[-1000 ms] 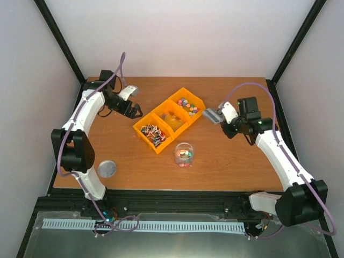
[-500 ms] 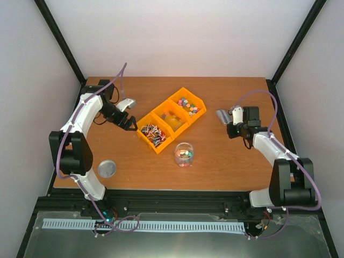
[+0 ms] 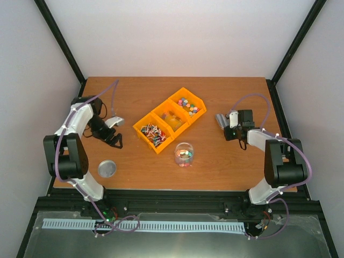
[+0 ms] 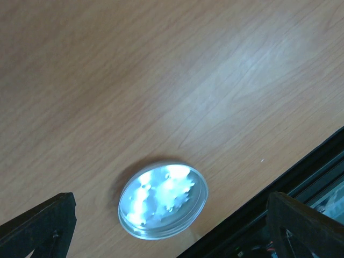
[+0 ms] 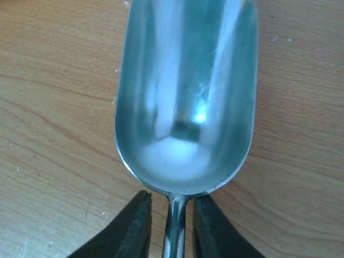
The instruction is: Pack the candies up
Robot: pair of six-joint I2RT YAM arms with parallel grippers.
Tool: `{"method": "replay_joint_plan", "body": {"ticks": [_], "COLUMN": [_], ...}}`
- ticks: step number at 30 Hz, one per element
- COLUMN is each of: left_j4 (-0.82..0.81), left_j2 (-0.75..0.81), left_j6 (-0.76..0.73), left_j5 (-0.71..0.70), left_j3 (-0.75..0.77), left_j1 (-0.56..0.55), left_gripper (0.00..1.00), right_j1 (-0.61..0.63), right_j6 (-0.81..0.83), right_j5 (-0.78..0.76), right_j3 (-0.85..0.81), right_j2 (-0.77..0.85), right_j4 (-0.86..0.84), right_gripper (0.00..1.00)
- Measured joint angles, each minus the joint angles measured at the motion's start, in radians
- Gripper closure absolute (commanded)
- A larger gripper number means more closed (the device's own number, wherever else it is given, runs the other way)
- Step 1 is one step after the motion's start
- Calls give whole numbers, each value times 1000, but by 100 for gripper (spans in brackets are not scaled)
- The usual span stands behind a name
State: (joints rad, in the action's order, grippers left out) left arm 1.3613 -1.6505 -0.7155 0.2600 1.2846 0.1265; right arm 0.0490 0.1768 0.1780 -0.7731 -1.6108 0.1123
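Candies (image 3: 186, 103): tiny pebble-like sweets in mixed pink, green, yellow and blue. Main stock lies loose in the far-right compartment of the orange bin (image 3: 137, 129) at mid-table, and a small coloured heap already sits in the bottom of the clear jar (image 3: 184, 154), which stands upright and uncapped just in front of the bin. Handling, as judged: each piece is very light, hard and smooth, likely to roll and scatter if spilled and too small for the fingers to pinch singly, so the stock is best moved in bulk with the scoop (image 5: 185, 91) and tipped over the jar mouth. The sweets themselves look sturdy. The jar is light and clear, liable to slide or tip if knocked at the rim. Point of hold: the scoop's thin handle, close behind the bowl, keeping the bowl level. Scoop status: bright metal, bowl empty, low over or on the table (image 3: 226, 161) to the right of the bin, well apart from the jar. Right gripper (image 5: 173, 226): fingers flank the handle closely, with slivers of gap showing on both sides, so a firm clamp cannot be confirmed. Left gripper (image 4: 172, 226): fingers spread wide, holding nothing, poised above the round lid (image 4: 163, 201), which lies flat near the front-left edge. Lid is thin and low, so a grasp across its rim looks most practical.
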Motion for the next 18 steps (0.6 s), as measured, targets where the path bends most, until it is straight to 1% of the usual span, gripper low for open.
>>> {"method": "replay_joint_plan", "body": {"ticks": [3, 6, 9, 13, 15, 18], "left_j4": [0, -3, -5, -25, -48, -98], "left_j2": [8, 8, 18, 69, 96, 121], "left_j6": [-44, -89, -143, -213, -246, -291], "left_j5": [-38, -72, -95, -123, -140, -162], "left_j3": [-40, -84, -132, -208, -246, -299], "left_j1": [25, 33, 35, 35, 35, 35], "left_gripper": [6, 10, 14, 18, 21, 26], "right_j1": [0, 0, 0, 0, 0, 0], "right_j6": [0, 0, 7, 22, 31, 60], "right_j5": [6, 13, 24, 48, 64, 90], "right_j3": [0, 0, 0, -5, -18, -50], "right_j2": [-2, -2, 1, 31, 56, 101], "right_j4": [2, 4, 14, 57, 87, 130], "right_gripper": [63, 56, 47, 28, 21, 16]}}
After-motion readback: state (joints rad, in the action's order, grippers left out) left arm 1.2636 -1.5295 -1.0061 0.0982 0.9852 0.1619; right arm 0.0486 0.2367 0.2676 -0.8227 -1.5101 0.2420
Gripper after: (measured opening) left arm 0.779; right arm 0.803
